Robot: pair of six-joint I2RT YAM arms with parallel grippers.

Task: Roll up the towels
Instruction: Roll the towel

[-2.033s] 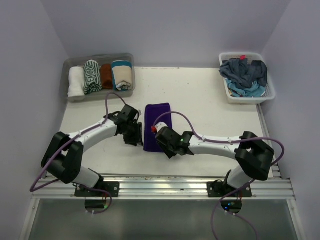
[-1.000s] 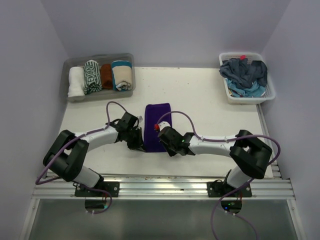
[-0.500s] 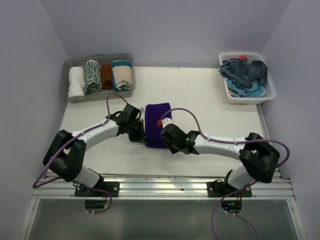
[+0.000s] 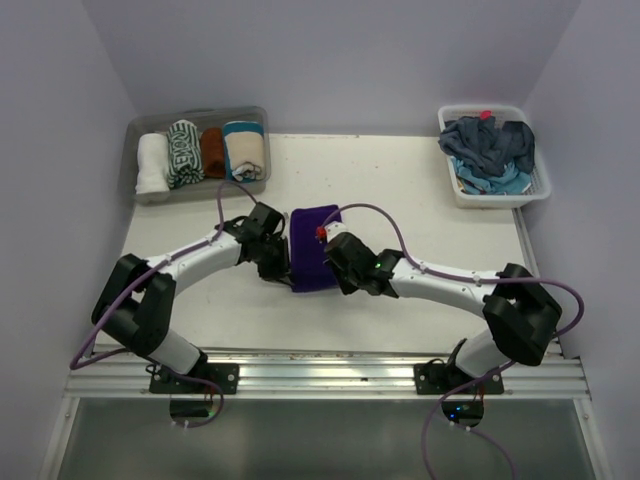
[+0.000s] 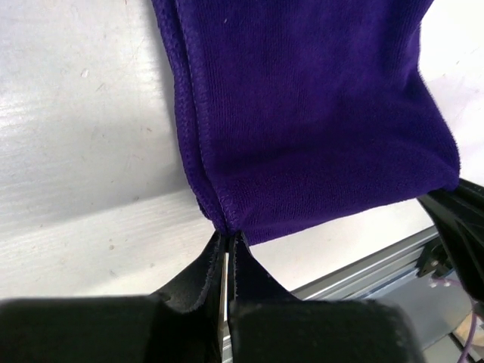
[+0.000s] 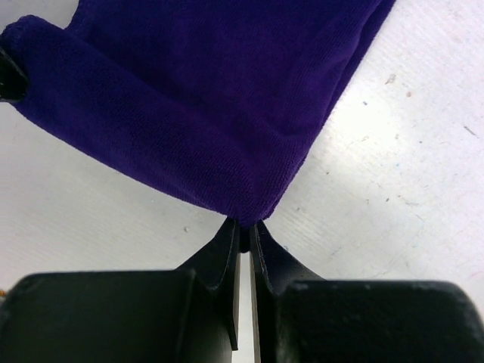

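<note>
You have almost nothing readable here. The one candidate is in the top view: the green-patterned towel [image 4: 184, 152], rolled up in the clear tub [image 4: 200, 113], carries a white zigzag pattern, not letters. There is nothing in it for you to spell out, so don't log a word for it. Both wrist views fill with the purple towel [image 5: 318, 113], plain weave, nothing legible on it. Mark it as no text that can be read with certainty.
</note>
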